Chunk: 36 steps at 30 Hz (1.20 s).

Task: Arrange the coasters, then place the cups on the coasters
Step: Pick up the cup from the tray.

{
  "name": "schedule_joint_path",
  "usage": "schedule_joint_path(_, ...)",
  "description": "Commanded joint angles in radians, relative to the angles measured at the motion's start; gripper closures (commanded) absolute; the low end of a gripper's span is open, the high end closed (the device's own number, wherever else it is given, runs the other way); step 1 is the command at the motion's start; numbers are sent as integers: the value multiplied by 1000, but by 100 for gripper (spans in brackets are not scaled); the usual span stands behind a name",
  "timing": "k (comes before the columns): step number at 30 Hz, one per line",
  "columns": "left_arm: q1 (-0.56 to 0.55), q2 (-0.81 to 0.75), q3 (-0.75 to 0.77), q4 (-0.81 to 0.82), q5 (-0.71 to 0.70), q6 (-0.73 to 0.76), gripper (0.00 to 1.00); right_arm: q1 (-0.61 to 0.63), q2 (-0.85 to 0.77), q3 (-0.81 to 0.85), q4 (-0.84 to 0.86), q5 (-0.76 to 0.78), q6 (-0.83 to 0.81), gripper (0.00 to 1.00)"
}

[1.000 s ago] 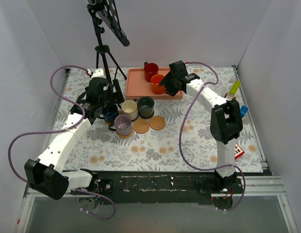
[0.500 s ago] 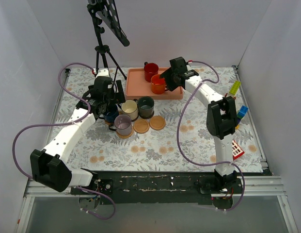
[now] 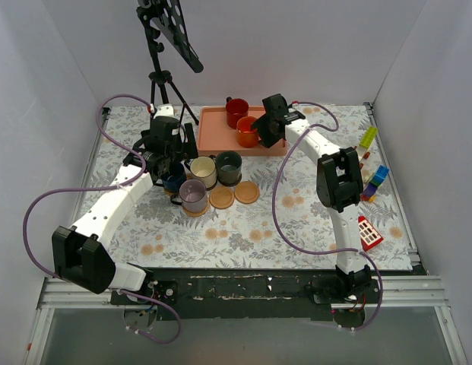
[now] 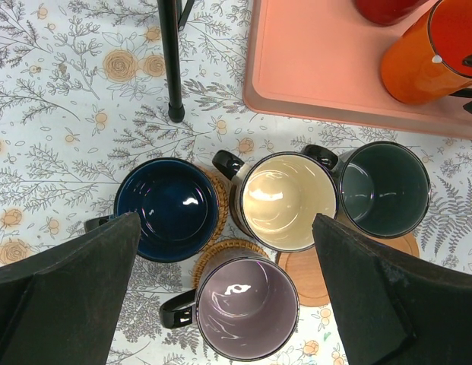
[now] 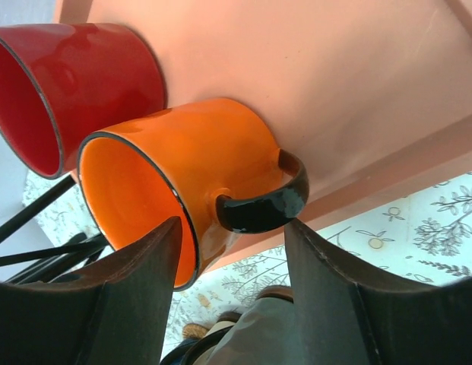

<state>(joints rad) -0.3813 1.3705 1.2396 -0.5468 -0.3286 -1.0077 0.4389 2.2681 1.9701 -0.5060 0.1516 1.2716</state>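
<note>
Six small handled ceramic mugs: one red mug (image 3: 237, 112), one orange mug (image 3: 248, 131), one cream mug (image 3: 203, 172), one dark green mug (image 3: 229, 167), one navy mug (image 3: 173, 177) and one grey-lilac mug (image 3: 194, 195). Six thin round coasters can be made out: two smooth tan coasters (image 3: 221, 198), two woven coasters (image 4: 218, 205) and two dark brown coasters. One pink rectangular tray (image 3: 214, 129). One black tripod (image 3: 161, 76).

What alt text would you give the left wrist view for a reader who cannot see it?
A navy blue mug, cream mug, dark green mug and grey-lilac mug stand clustered on a floral tablecloth, seen from above between the fingers of the open left gripper. A pink tray at top right holds an orange mug and a red mug.
</note>
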Motion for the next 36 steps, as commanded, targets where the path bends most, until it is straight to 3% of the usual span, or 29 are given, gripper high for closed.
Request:
schedule_joint_path(1, 4, -7, 38, 8, -23, 12, 2, 0, -5, 41, -46, 65, -47, 38)
schedule_joint_path(12, 4, -14, 32, 8, -13, 9, 2, 0, -21, 30, -52, 132, -130, 49)
schedule_joint_path(26, 4, -13, 27, 8, -12, 9, 2, -2, 10, 35, -39, 95, -144, 61)
schedule_joint_path(33, 4, -5, 32, 5, -20, 11, 2, -2, 5, 36, -14, 63, -103, 74)
schedule_joint_path(36, 4, -4, 35, 5, -21, 11, 2, -3, -2, 36, 3, 52, -84, 85)
